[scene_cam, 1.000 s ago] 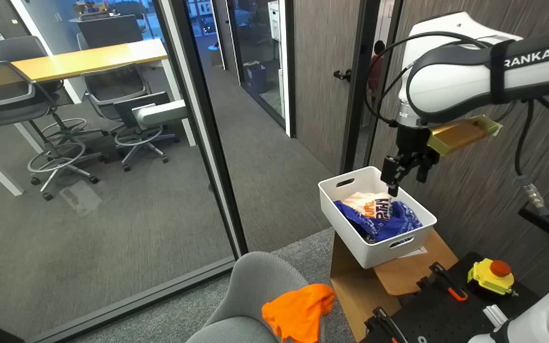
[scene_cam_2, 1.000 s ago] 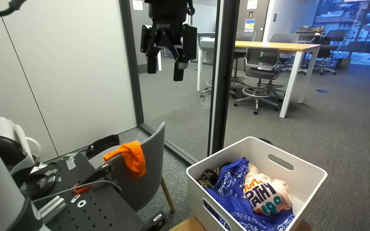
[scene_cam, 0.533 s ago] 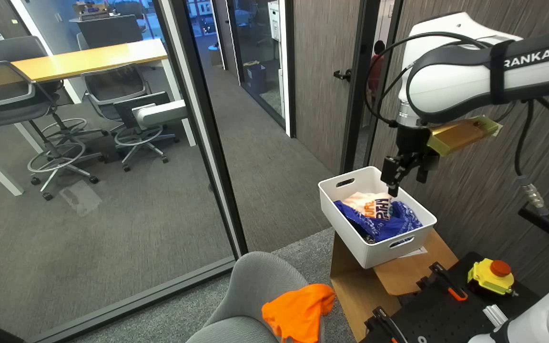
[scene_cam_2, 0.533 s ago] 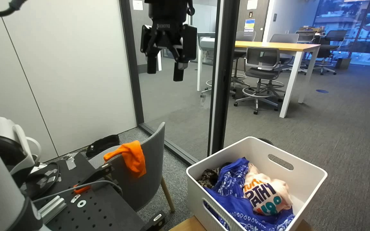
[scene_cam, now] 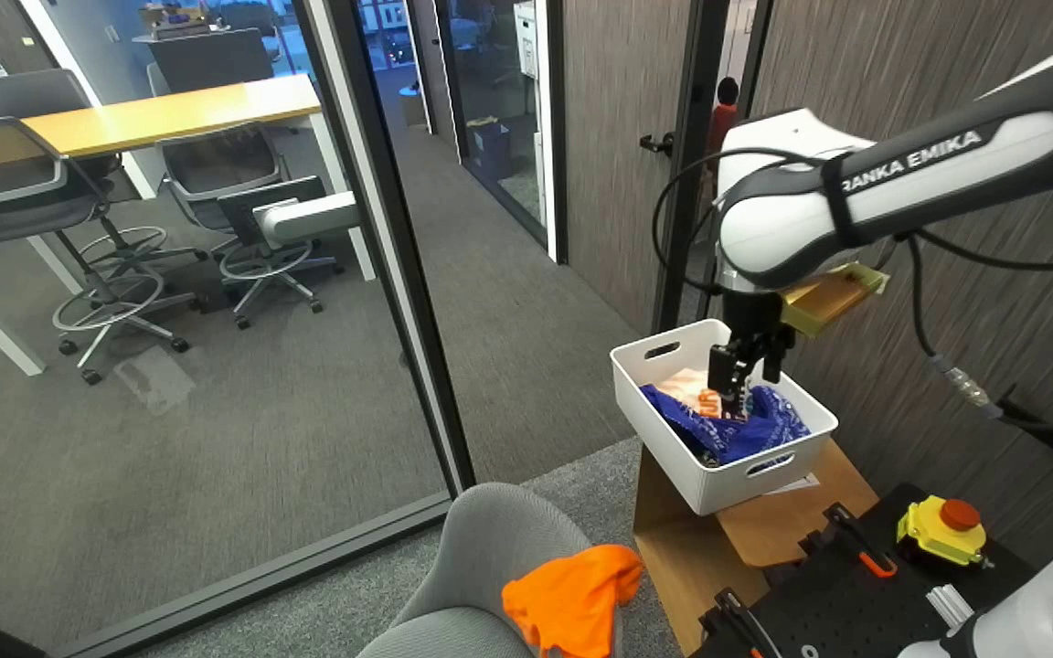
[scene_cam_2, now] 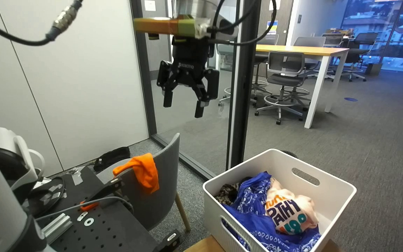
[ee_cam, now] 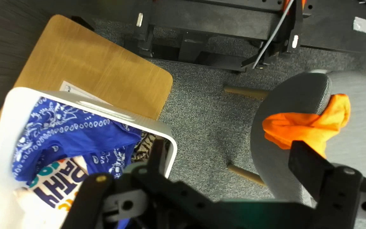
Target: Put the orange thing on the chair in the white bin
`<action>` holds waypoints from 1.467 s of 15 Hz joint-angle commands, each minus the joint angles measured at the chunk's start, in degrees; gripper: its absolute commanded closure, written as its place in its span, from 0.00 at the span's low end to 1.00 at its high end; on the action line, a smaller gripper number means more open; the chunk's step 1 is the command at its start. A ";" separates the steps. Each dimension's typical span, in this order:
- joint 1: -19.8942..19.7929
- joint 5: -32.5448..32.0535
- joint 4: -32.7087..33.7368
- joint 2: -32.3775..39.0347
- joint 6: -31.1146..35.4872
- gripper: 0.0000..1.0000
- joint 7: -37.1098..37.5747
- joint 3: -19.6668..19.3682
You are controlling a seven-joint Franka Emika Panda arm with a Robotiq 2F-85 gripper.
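1. Wrist view: an orange cloth (ee_cam: pixel 303 127) lies draped over the top of the backrest of a grey upholstered chair (ee_cam: pixel 284 98), one end hanging down its outer side.
2. In an exterior view, the black Robotiq gripper (scene_cam_2: pixel 183 111) hangs to one side of the cloth, well apart from it. Its fingers are spread, with nothing between them; the pick-up, I judge, is not yet made.
3. From my spot, a white bin (ee_cam: pixel 8 136) rests on a wooden stand (ee_cam: pixel 116 73), holding a blue paisley bandana (scene_cam_2: pixel 252 194), a lettered cream cloth (scene_cam_2: pixel 290 210) and an animal-print cloth (scene_cam_2: pixel 226 194).
4. What could go wrong: the orange cloth looks thin and limp, so a shallow pinch may catch a single fold and lose it on the lift. Reaching too deep could press a fingertip into the backrest's rim.
5. The chair stands on wooden legs (ee_cam: pixel 248 175) and I see nothing fixing it down, so a hard sideways tug might drag or tip it.
6. Edges: the black perforated table (scene_cam_2: pixel 128 232) comes close to the chair on one side; the dark glass-wall frame (scene_cam_2: pixel 245 84) rises beyond it.
7. Room: a strip of carpet (ee_cam: pixel 199 127) separates chair from bin, and a straight descent onto the cloth looks likely to fit. On the carry, the bin's raised rim must be passed; a trailing corner could snag there or hang outside.
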 commanded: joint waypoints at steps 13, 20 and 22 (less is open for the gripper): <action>9.29 -1.23 21.31 36.08 4.83 0.00 -19.92 14.25; 13.39 -4.16 26.63 44.98 4.32 0.00 -24.65 20.12; 14.80 -6.20 27.83 47.63 4.44 0.00 -25.37 20.97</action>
